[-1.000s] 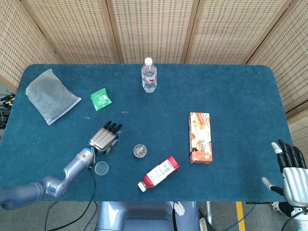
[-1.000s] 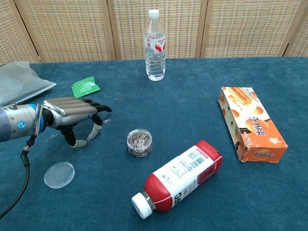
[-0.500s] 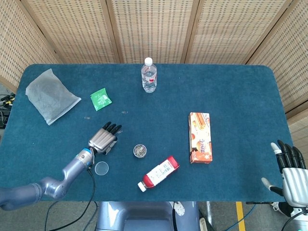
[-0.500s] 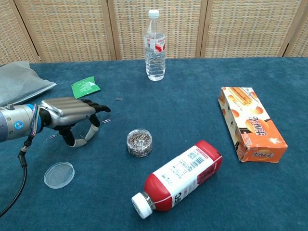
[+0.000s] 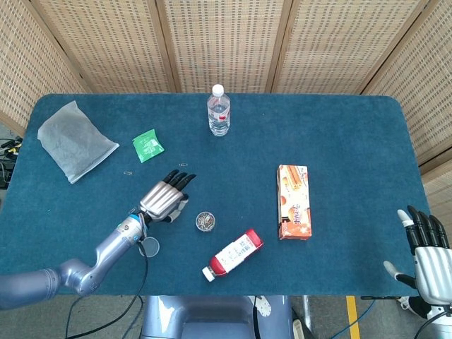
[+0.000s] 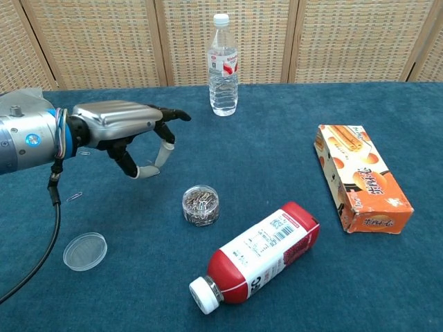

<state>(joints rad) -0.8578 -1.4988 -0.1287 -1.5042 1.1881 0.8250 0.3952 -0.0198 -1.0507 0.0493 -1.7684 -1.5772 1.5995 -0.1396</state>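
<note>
My left hand (image 5: 164, 200) (image 6: 128, 124) hovers above the blue table (image 5: 339, 141), thumb and index finger pinched together and holding nothing. It hangs just up and left of a small clear jar of paper clips (image 5: 205, 221) (image 6: 201, 205), which stands without its lid. The jar's clear lid (image 5: 149, 246) (image 6: 85, 250) lies flat near my left forearm. My right hand (image 5: 427, 254) shows only in the head view, off the table's right front corner, with fingers apart and nothing in it.
A red-and-white bottle (image 5: 233, 254) (image 6: 256, 256) lies on its side in front of the jar. An orange biscuit box (image 5: 294, 201) (image 6: 360, 178) lies to the right. A water bottle (image 5: 219, 111) (image 6: 223, 66) stands at the back; green packet (image 5: 147, 145) and grey bag (image 5: 74, 140) lie far left. Loose clips (image 6: 74, 196) dot the cloth.
My left hand has lifted off the table and moved right and forward, closer to the clip jar. The right hand has stayed put.
</note>
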